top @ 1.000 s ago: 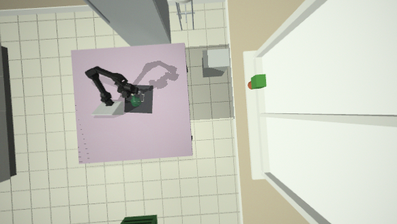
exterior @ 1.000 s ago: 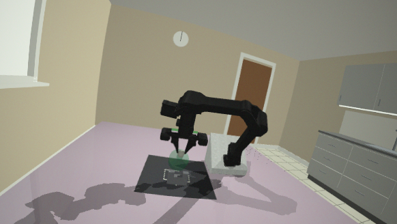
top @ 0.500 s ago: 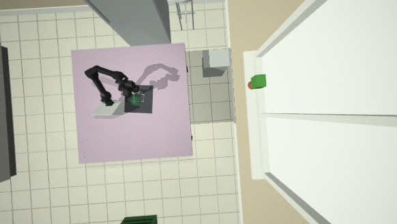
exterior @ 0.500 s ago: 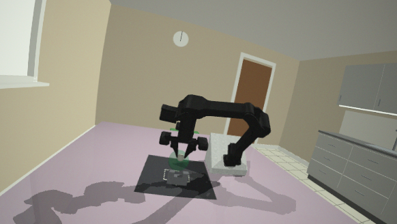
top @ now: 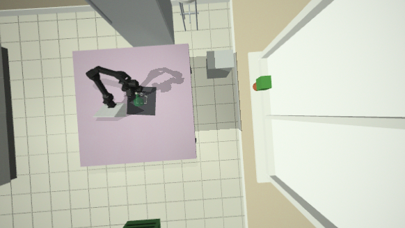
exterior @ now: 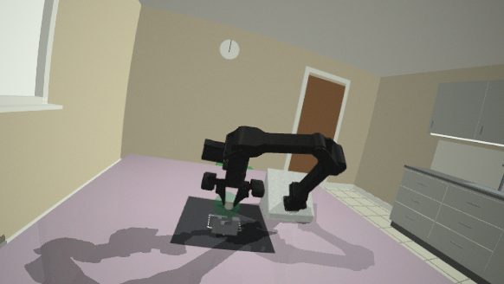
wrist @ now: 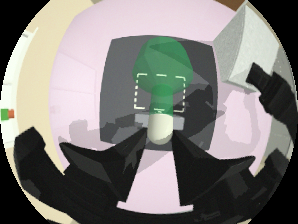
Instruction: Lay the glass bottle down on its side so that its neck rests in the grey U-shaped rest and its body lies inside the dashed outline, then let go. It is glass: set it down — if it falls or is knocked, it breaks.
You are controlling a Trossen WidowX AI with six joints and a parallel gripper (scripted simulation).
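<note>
bottle (top: 138, 101) (exterior: 220, 209) (wrist: 162, 60), green and see-through with a pale cap (exterior: 229, 206) (wrist: 160, 129), is pinched at its cap end by the tool (top: 138, 94) (exterior: 229, 205) (wrist: 160, 132). the 2 fingers stand on opposite sides of the cap. the bottle is over the dark mat (top: 150, 109) (exterior: 190, 212) (wrist: 112, 65); whether any part of it touches the mat cannot be told.

wrist view: the body overlaps the dashed outline (wrist: 136, 92) only in part, its wide end showing past the far edge. the neck runs across the outline towards the grey rest (exterior: 225, 229) (wrist: 143, 120), with the cap showing in front of the rest. contact between neck and rest cannot be confirmed. the bottle has not been released.

the black arm (top: 109, 70) (exterior: 281, 143) stands on a pale block (top: 104, 112) (exterior: 277, 190) (wrist: 237, 45) beside the mat, on the pink desk (top: 139, 146) (exterior: 130, 186) (wrist: 75, 60). exterior view: the arm arches over, with the tool directed downward.
</note>
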